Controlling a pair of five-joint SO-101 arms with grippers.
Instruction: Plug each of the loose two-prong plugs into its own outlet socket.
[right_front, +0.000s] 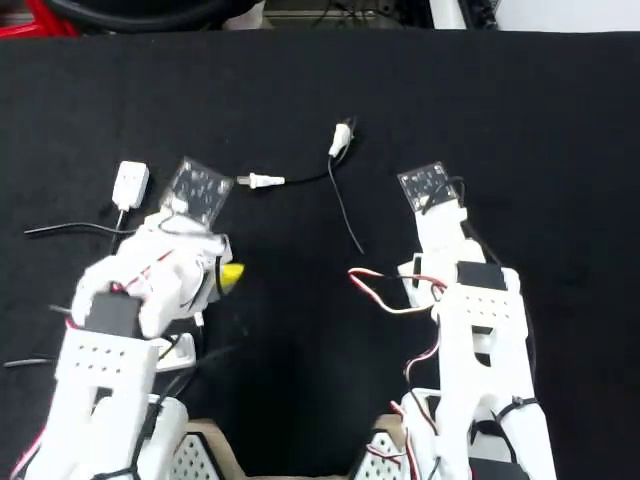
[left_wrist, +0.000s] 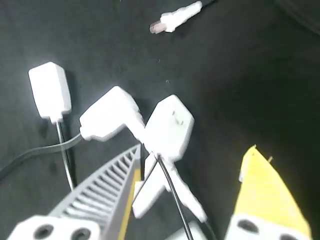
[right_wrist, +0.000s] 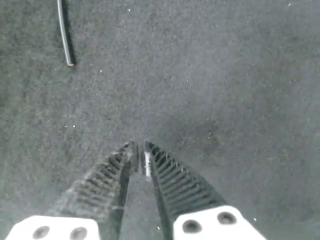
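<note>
Black cloth covers the worktop (right_front: 540, 110); at upper centre of the high view one white two-prong plug (right_front: 262, 181) lies left-to-right with its prongs toward the left, while a second plug (right_front: 341, 140) up and to its right lies nearly up-and-down, with a thin black cable (right_front: 340, 205) trailing toward mid-frame. The left hand (left_wrist: 195, 147) is spread wide, two white socket blocks (left_wrist: 167, 125) just past its fingers, with a white adapter (left_wrist: 49, 91) beside them. The right hand (right_wrist: 139, 152) is over bare cloth, fingertips pinched nearly together, holding nothing.
</note>
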